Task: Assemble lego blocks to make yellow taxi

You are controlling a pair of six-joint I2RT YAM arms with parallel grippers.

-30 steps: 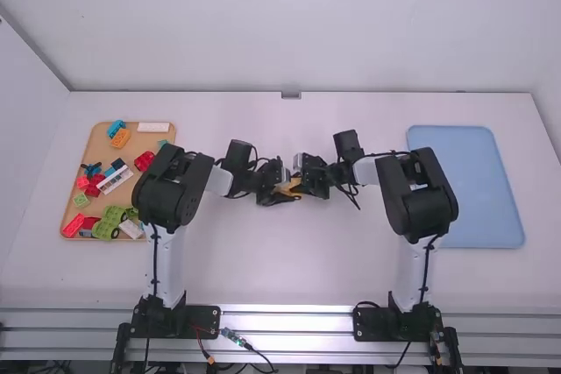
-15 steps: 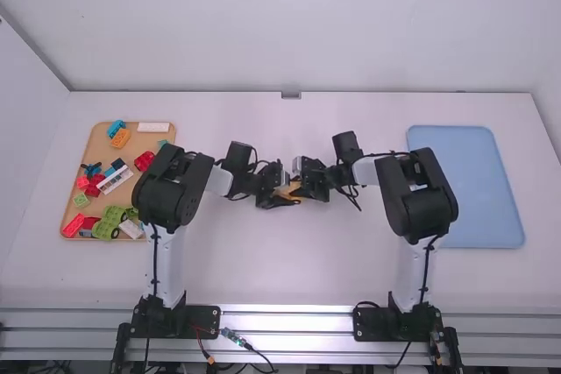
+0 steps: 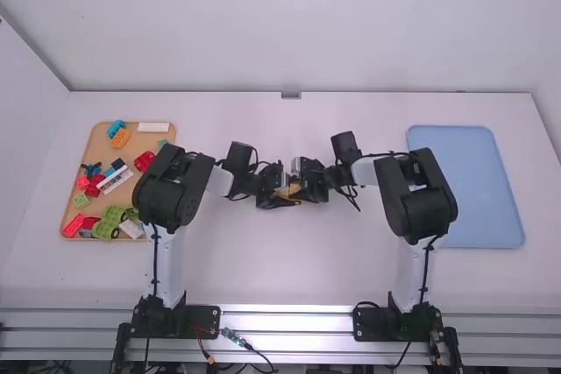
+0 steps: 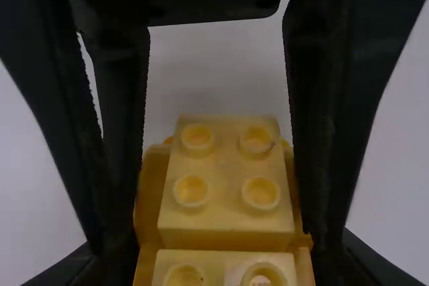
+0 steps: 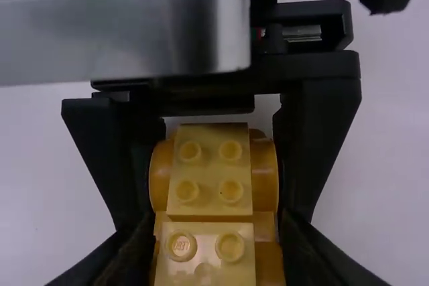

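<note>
Over the middle of the table, my left gripper (image 3: 279,194) and my right gripper (image 3: 301,187) meet from opposite sides at a small yellow block assembly (image 3: 287,191). In the left wrist view, a pale yellow studded block (image 4: 226,185) sits on a darker yellow base, with a second pale block (image 4: 221,269) beside it; there my left gripper (image 4: 221,274) holds the near end. In the right wrist view, my right gripper (image 5: 218,249) is partly open around the base, below the pale block (image 5: 206,254), and the left fingers (image 5: 322,132) flank the far end.
At the far left, a tan tray (image 3: 162,139) holds loose blocks, including a green vehicle piece (image 3: 111,221), a red block (image 3: 144,161) and white bricks. A blue tray (image 3: 469,186) lies at the right, beyond the right arm's elbow.
The right gripper has shifted very slightly to the left, toward the left gripper. The left gripper has barely moved, and the trays are unchanged.
</note>
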